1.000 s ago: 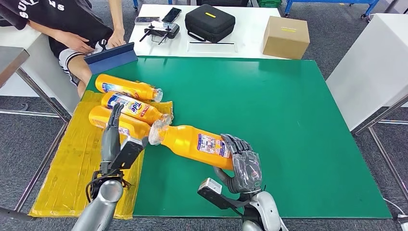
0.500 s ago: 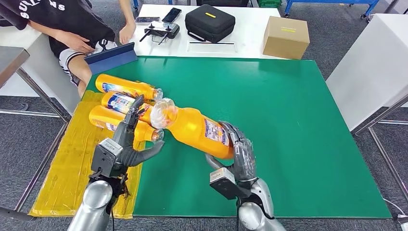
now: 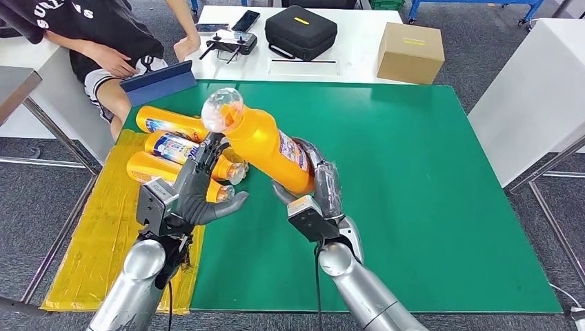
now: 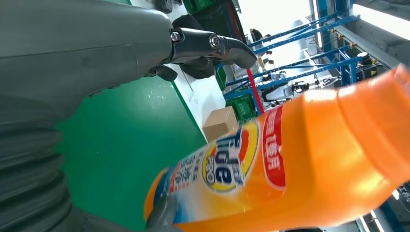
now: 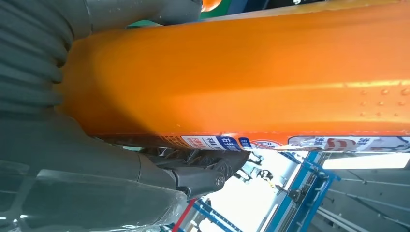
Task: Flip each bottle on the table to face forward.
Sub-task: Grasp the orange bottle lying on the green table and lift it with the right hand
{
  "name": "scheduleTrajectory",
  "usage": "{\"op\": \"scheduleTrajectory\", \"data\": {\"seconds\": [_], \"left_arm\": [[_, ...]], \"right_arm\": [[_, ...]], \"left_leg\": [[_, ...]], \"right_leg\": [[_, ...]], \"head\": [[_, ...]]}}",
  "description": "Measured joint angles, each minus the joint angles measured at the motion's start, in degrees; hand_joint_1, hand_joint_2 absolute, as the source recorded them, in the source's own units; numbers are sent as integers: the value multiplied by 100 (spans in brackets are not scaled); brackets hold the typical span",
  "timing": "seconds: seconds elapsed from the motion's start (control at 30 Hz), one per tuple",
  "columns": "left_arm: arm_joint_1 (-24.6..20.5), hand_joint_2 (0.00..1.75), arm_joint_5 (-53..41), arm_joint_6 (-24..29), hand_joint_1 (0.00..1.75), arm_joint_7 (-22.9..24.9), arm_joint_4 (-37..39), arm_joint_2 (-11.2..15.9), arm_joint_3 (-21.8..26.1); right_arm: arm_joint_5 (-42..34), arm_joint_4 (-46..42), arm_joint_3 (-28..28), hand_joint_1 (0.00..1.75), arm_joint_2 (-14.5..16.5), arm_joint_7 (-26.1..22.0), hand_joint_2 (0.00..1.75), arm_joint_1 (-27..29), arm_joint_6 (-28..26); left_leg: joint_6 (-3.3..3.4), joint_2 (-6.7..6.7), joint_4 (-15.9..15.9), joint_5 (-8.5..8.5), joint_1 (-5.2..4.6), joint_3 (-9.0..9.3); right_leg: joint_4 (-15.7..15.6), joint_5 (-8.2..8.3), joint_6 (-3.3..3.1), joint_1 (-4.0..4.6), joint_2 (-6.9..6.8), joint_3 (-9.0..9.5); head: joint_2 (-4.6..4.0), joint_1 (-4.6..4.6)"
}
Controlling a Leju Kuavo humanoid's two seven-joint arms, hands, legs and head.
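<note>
My right hand [image 3: 319, 187] grips the base of an orange detergent bottle [image 3: 268, 146], tilted up off the green table [image 3: 414, 172] with its clear cap [image 3: 222, 109] high and pointing away to the left. The right wrist view shows the bottle's orange side [image 5: 251, 72] against the hand. My left hand [image 3: 196, 193] is open just left of that bottle, fingers spread, holding nothing; its wrist view shows the bottle's Tide label [image 4: 227, 162] close by. Three more orange bottles [image 3: 172, 124] [image 3: 181, 147] [image 3: 155, 169] lie side by side at the table's left.
A yellow plastic sheet [image 3: 103, 227] lies under the lying bottles and hangs over the left edge. A person [image 3: 96, 41] sits at the far left corner with a blue tablet [image 3: 159, 81]. Behind stands a white table with a black case [image 3: 301, 31] and a cardboard box [image 3: 410, 53].
My right hand has lifted the bottle from level above the table to steeply tilted, cap rising up. My left hand moved up and right beside it.
</note>
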Motion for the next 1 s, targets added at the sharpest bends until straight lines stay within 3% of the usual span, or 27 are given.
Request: {"op": "scheduleTrajectory", "data": {"seconds": [0.3, 0.47, 0.6, 0.83, 1.0], "left_arm": [[-22, 175, 29, 76, 0, 60, 45, 13, -79], [-7, 175, 89, 112, 0, 110, 62, -6, -44], [10, 175, 166, 89, 0, 140, 86, -26, -27], [43, 175, 784, -59, 0, 251, 225, -128, 83], [37, 175, 1174, -101, 0, 255, 314, -181, 135]], "right_arm": [[330, 904, 212, 175, 351, -13, 175, -431, -495], [1533, 1592, 290, 175, 690, 185, 175, -629, -823], [1973, 1858, 266, 175, 862, 340, 175, -659, -856], [3597, 1743, -31, 175, 984, 1078, 175, -544, -858], [4133, 1543, -134, 175, 1031, 1335, 175, -433, -859]], "left_leg": [[-1, 0, 0, 0, 0, -2], [-2, 1, 0, 0, 1, -2], [-2, 0, 0, 1, 2, -3], [-2, 1, 0, 0, 1, -7], [-2, 2, 1, 0, 1, -8]], "right_leg": [[2, -1, -1, 0, 1, -4], [4, -1, -2, 0, 1, -8], [5, -2, -3, 0, 0, -9], [4, -2, -3, -1, 1, -16], [4, -1, -3, 0, 1, -17]], "head": [[0, 1], [0, 1], [0, 1], [0, 1], [0, 0]]}}
